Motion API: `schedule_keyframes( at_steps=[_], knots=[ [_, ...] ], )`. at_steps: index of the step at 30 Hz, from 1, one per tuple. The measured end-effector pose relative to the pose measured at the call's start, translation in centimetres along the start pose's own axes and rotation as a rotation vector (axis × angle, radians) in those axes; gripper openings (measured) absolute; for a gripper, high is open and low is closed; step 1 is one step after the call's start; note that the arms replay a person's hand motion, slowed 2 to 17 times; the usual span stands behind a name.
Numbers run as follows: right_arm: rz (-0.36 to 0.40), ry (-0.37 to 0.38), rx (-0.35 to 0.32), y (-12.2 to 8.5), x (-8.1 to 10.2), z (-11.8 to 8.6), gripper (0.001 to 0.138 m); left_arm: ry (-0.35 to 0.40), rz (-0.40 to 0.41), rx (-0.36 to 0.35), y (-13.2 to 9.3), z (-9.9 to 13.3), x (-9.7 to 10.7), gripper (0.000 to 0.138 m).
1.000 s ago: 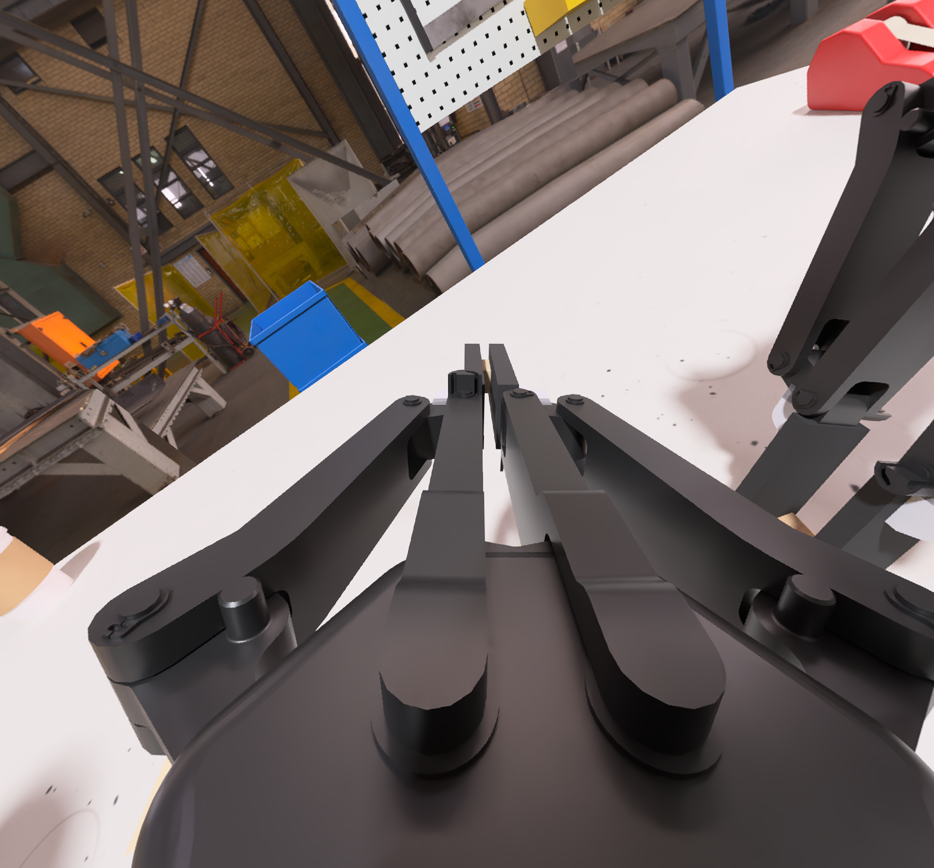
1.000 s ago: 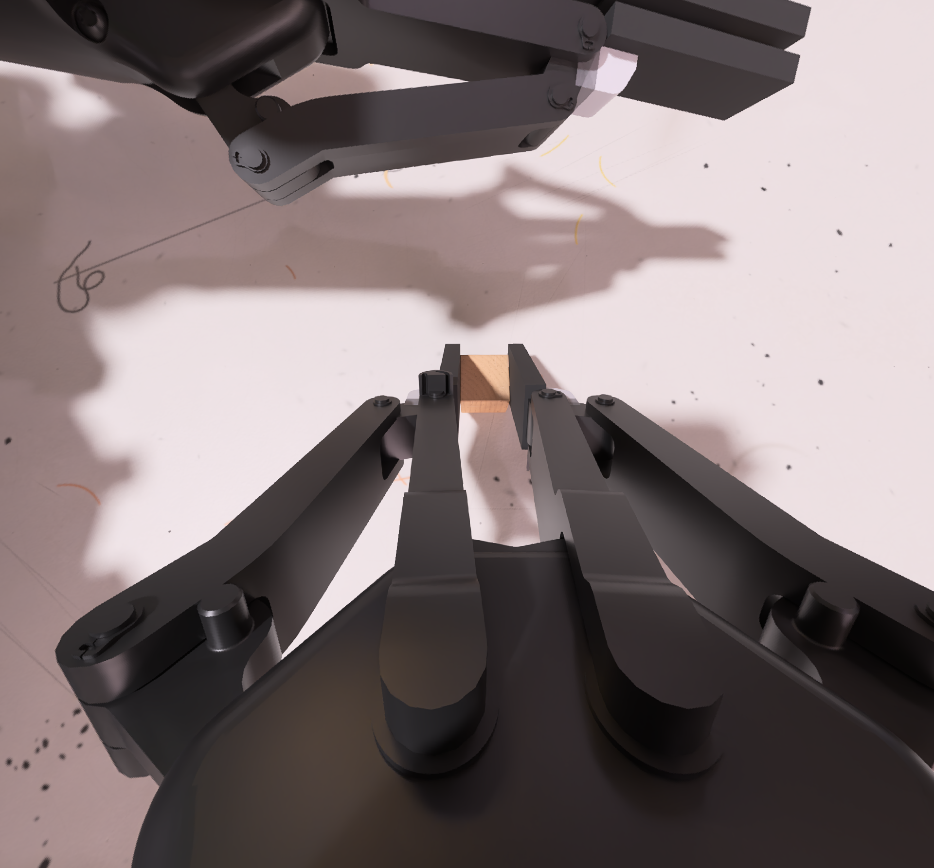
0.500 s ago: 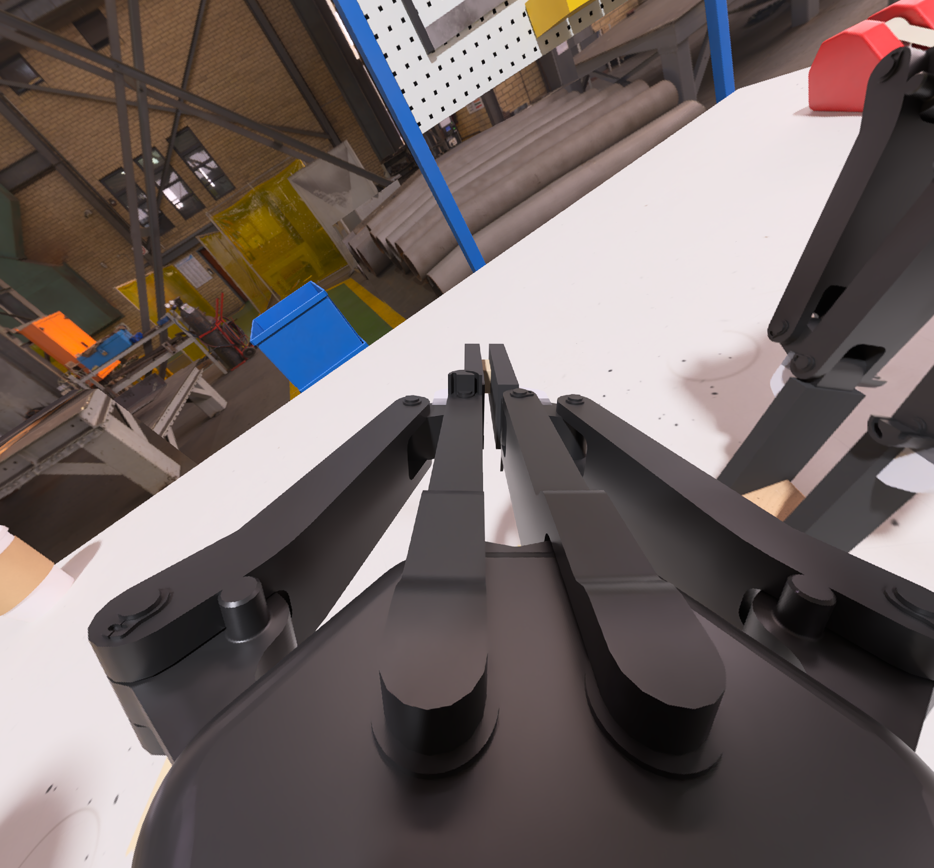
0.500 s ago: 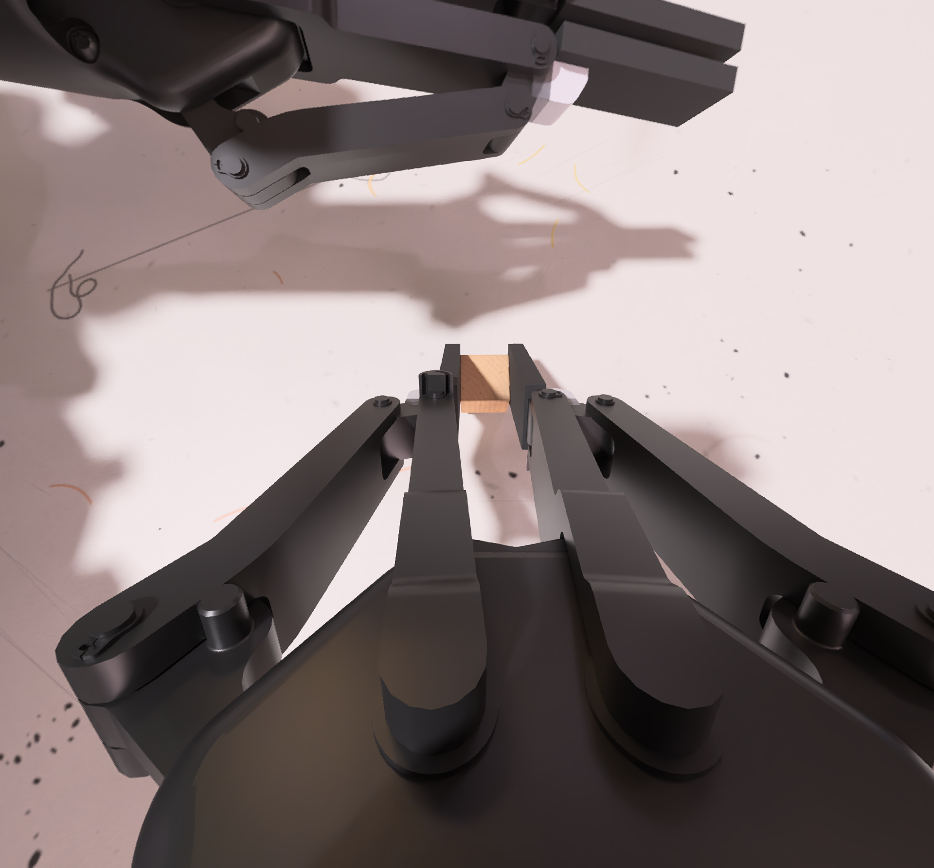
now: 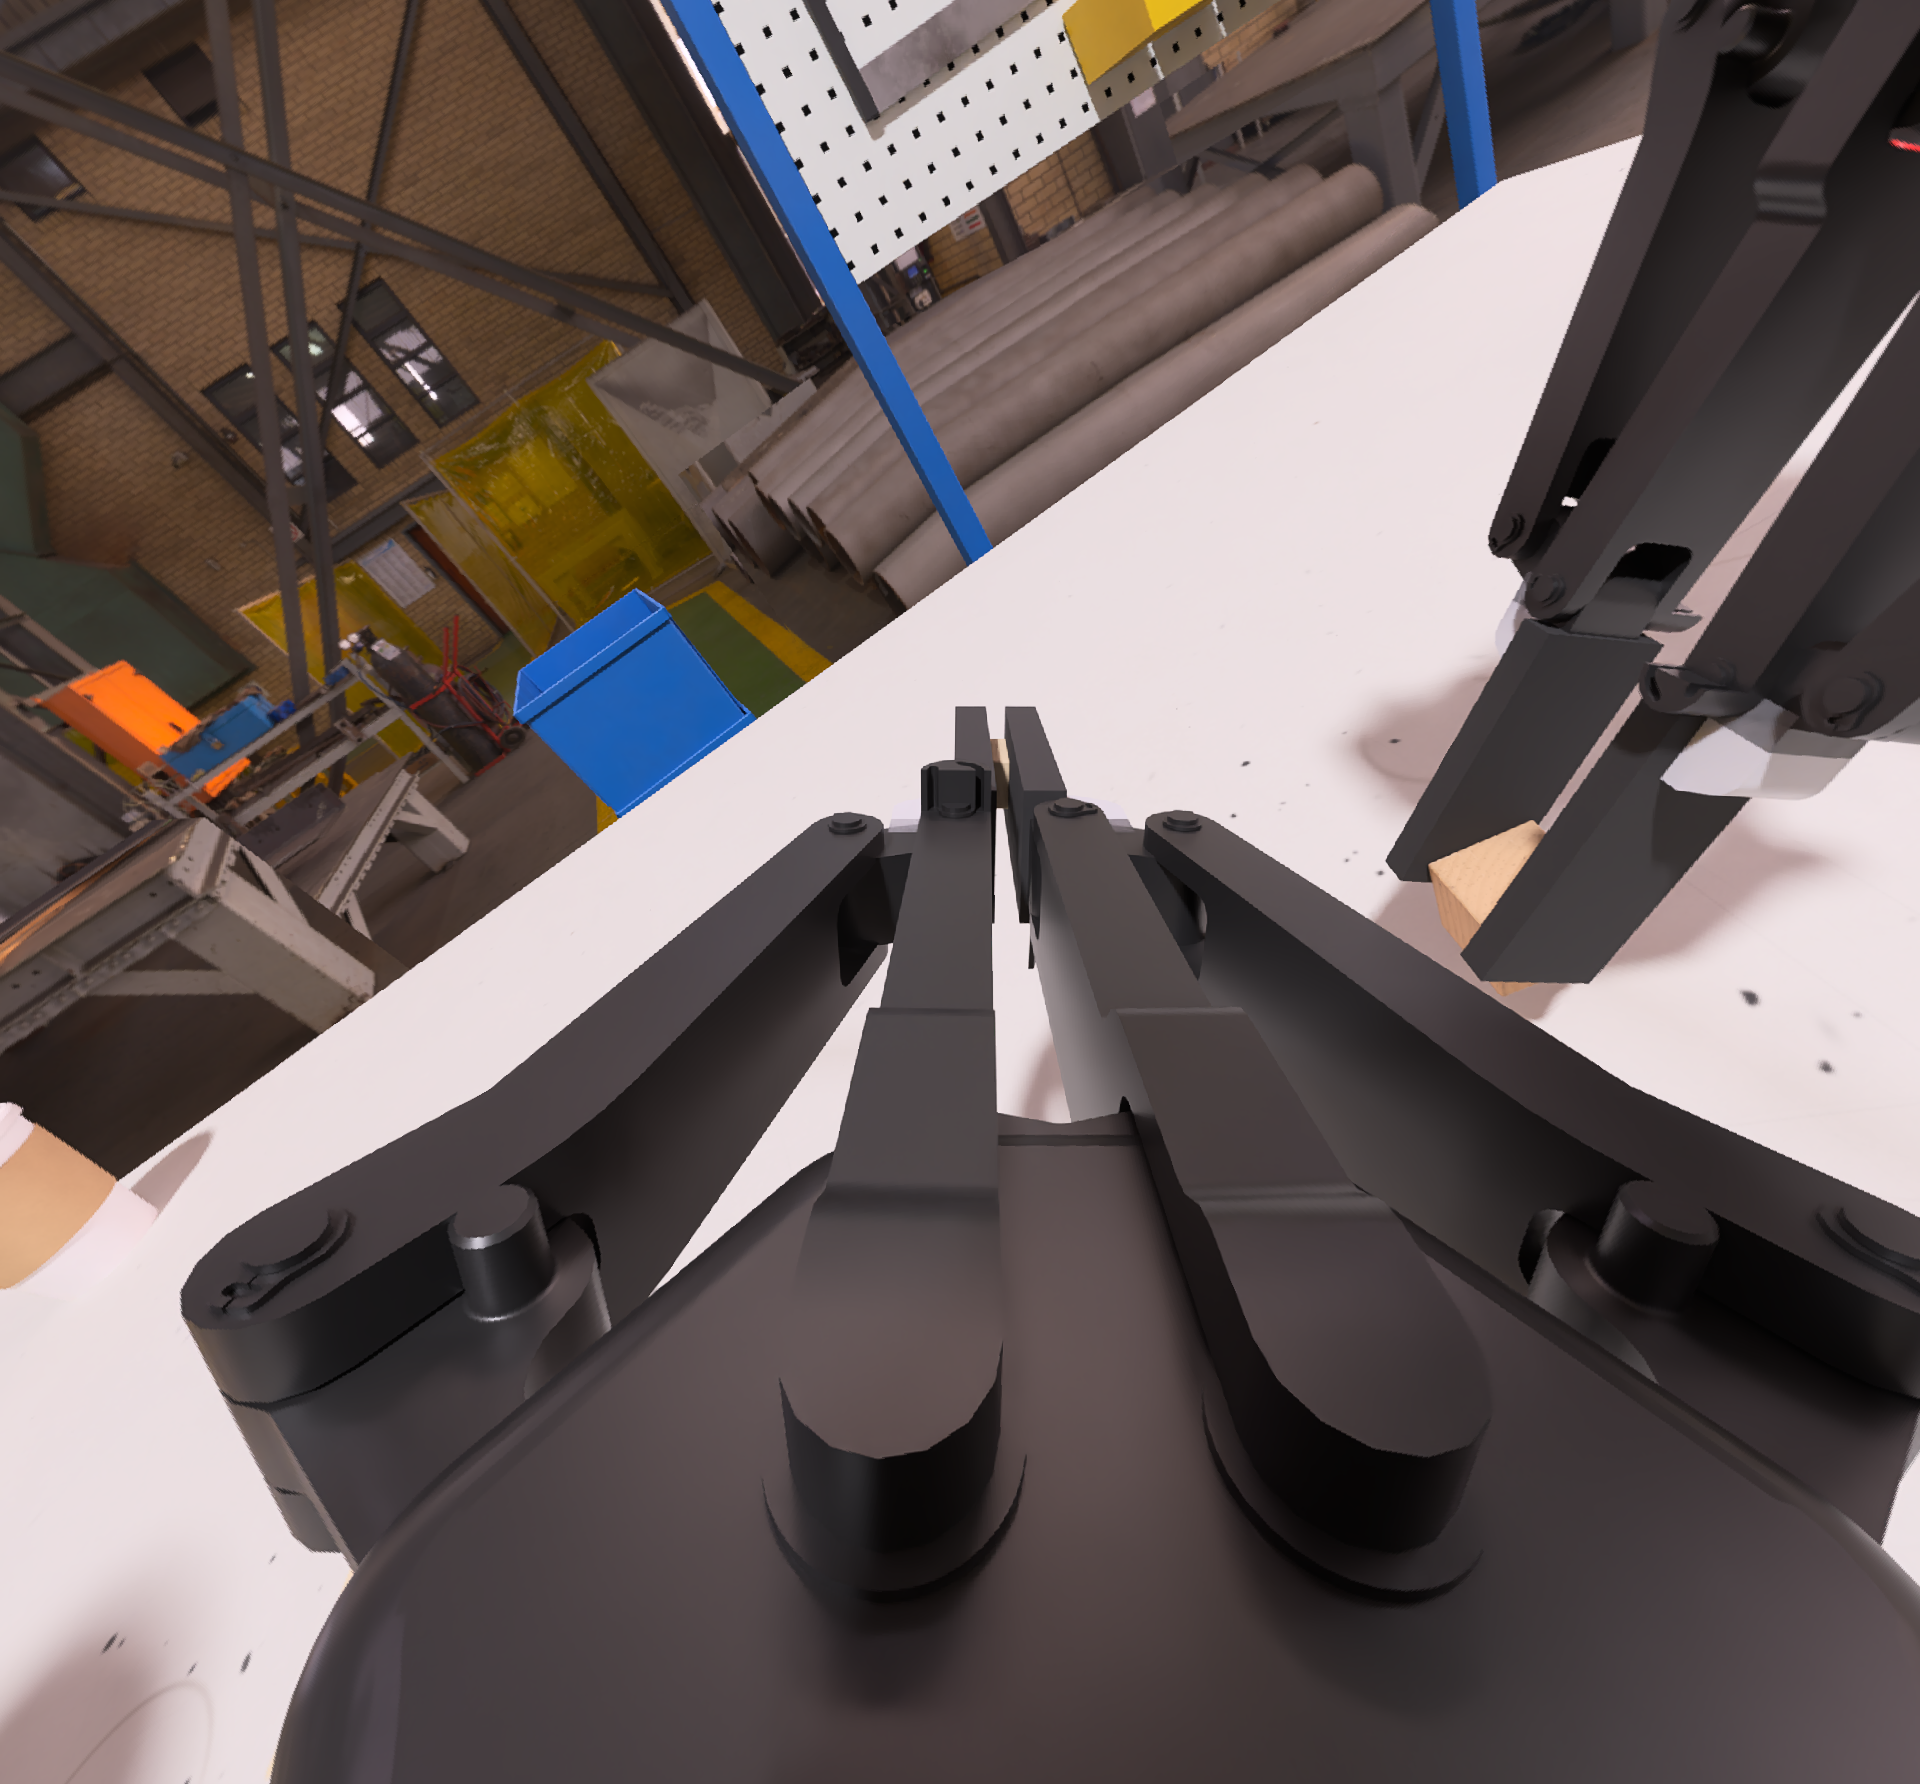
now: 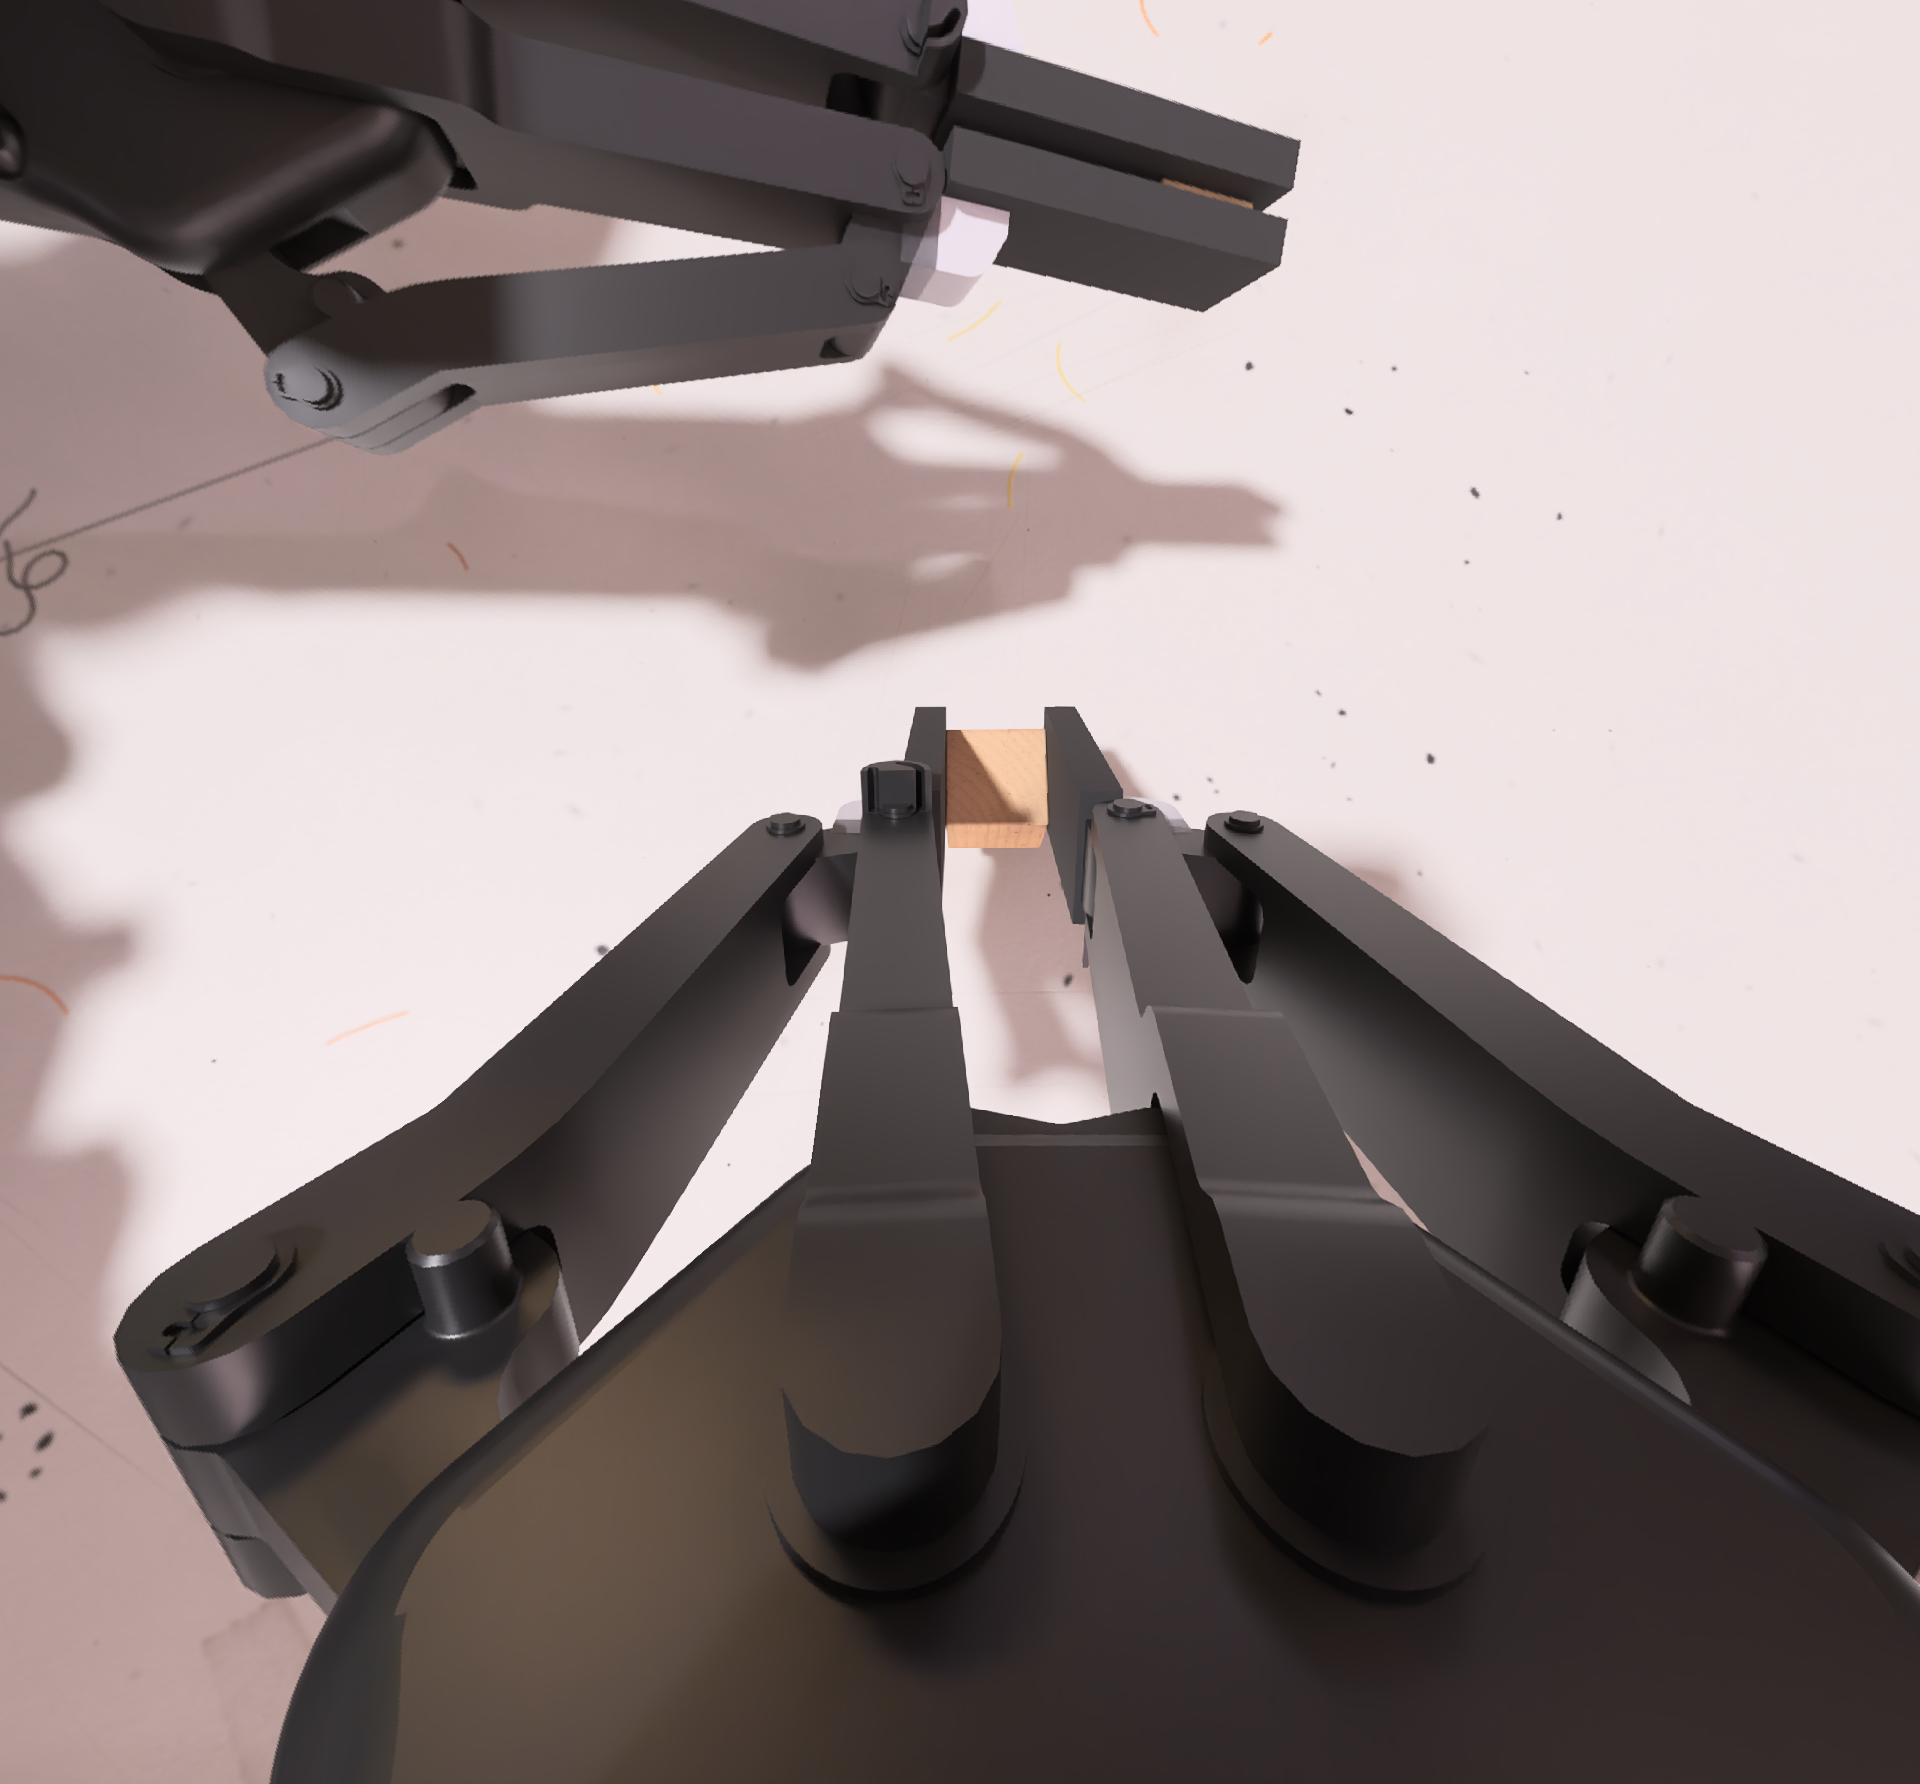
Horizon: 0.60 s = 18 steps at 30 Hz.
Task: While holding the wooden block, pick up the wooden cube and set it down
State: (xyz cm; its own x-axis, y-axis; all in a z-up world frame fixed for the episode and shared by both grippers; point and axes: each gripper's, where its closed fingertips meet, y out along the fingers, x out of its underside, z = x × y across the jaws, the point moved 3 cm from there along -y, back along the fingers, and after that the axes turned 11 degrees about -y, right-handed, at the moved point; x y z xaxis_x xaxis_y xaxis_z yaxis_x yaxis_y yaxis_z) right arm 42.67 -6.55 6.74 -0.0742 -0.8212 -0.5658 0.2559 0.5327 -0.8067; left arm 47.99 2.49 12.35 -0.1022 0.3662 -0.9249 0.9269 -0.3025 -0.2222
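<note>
Right tool [image 6: 995, 768] pinches the pale, square-edged wooden cube [image 6: 994, 789] clear of the speckled white table [image 6: 1558, 591], pickup apparently done, set-down remaining; beyond, at 11 o'clock, the matte-black left tool [image 6: 1226, 194] is clamped on a thin sliver of wooden block [image 6: 1195, 189], barely visible

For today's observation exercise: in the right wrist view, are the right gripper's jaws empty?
No: the right gripper has its jaws closed on the wooden cube, one on each side.
</note>
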Motion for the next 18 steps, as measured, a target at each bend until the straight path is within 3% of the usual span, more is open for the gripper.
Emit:
schedule_keyframes(
  at_steps=[10, 18],
  knots=[
    [-0.074, -0.042, -0.013, 0.8, 0.5, 0.7, 0.025, 0.036, 0.006, -0.009, -0.1, 0.1, -0.2, 0.005],
    [-0.090, -0.063, -0.018, 1.1, 0.4, 0.9, 0.025, 0.047, 0.011, -0.004, -0.1, 0.3, -0.3, 0.005]
  ],
)
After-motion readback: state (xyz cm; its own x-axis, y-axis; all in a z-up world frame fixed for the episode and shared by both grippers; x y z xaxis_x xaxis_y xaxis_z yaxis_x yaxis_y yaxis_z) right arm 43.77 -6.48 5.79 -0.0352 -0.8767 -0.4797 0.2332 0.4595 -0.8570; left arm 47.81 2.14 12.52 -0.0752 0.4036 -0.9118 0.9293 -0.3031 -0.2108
